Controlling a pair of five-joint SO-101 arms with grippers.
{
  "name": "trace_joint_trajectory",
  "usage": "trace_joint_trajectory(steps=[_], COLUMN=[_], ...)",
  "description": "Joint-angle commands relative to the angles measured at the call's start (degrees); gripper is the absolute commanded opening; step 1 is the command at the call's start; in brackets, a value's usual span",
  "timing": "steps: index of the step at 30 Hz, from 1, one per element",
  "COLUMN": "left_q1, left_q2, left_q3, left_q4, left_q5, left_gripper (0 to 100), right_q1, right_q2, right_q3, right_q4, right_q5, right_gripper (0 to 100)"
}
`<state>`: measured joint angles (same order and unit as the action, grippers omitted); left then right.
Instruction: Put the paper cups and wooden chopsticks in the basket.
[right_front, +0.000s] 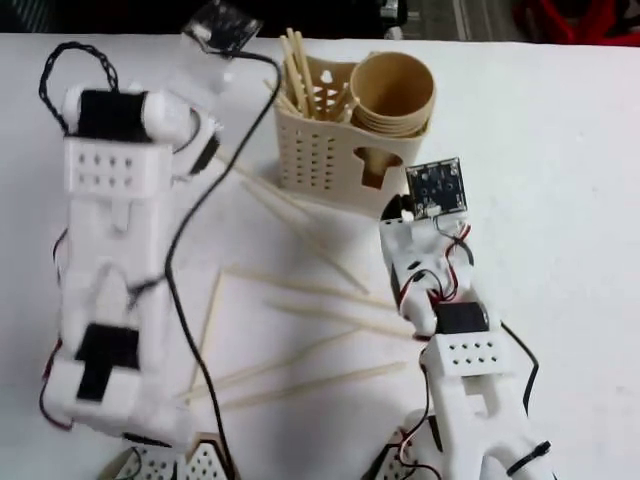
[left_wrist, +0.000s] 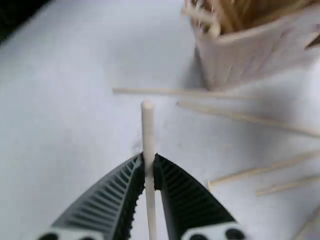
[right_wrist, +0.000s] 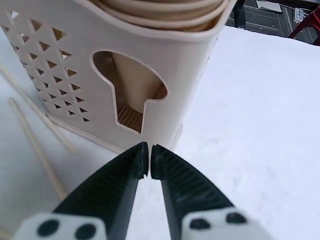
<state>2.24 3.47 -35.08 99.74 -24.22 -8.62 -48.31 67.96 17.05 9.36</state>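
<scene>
A cream perforated basket stands at the back middle of the table. It holds stacked paper cups and a bundle of wooden chopsticks. My left gripper is shut on one chopstick, whose tip sticks out ahead of the fingers, left of the basket. In the high view the left gripper sits just left of the basket. My right gripper is shut on nothing, just in front of the basket wall below its keyhole cutout, with the cups above.
Several loose chopsticks lie scattered on the white table between the two arms, some close to the basket's front. A black cable runs across the table by the left arm. Open table lies to the right of the basket.
</scene>
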Motion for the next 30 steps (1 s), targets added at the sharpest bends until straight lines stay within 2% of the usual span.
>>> trace_joint_trajectory(steps=[1,11,16,21,30], left_q1=[7.69,16.04,19.12,20.26,16.75], left_q2=[-9.8,-10.68,-10.42,-5.76,6.2], left_q3=[-5.27,-7.82,-7.74,-7.74,-7.82], left_q4=[-7.38,-29.54,-41.23,-45.71,-53.19], left_q5=[7.65,17.23,17.93,17.93,18.02], left_gripper=[2,2,2,2,2], right_q1=[0.48,0.57,0.57,0.57,0.57], right_q2=[-1.98,-1.98,-1.98,-1.98,-1.98], right_q3=[-0.44,-0.44,-0.44,-0.44,-0.44], right_q4=[-1.27,-1.27,-1.27,-1.27,-1.27], right_q5=[-0.53,-0.44,-0.35,-0.18,-0.18], right_gripper=[2.5,2.5,2.5,2.5,2.5])
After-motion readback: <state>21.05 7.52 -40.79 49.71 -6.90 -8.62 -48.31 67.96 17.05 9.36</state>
